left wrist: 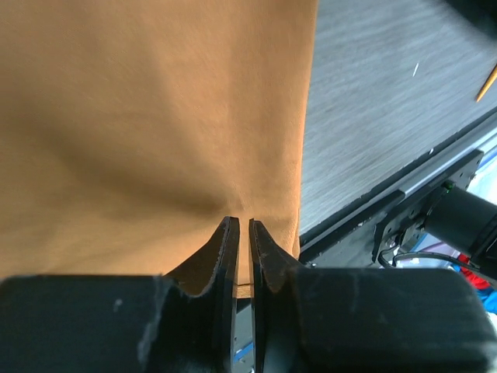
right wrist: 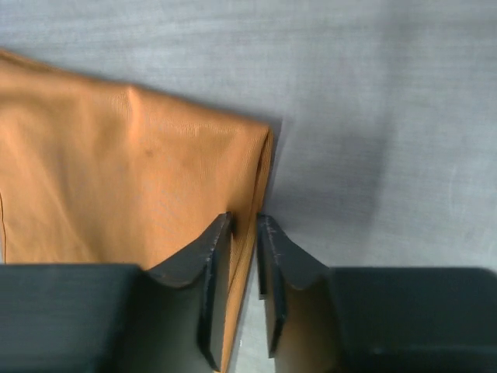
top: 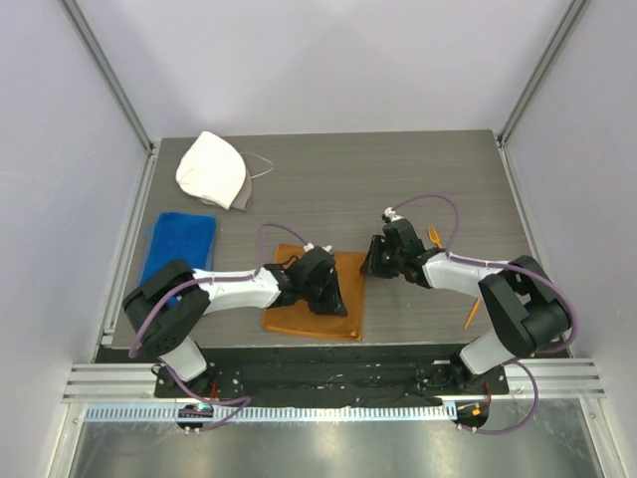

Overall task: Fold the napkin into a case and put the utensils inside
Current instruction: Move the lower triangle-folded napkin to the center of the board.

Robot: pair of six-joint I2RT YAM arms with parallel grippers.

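One rust-orange napkin (top: pixel 299 319) on worktop (top: pixel 398 179), left hand (left wrist: pixel 241 225) clenched and right hand (right wrist: pixel 245 221) closing on its edge; shallow pinches may slip during folding.

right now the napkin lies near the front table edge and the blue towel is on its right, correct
No. The towel lies to the left of the napkin, not to its right; the top view shows this. The napkin does lie near the front edge of the table.
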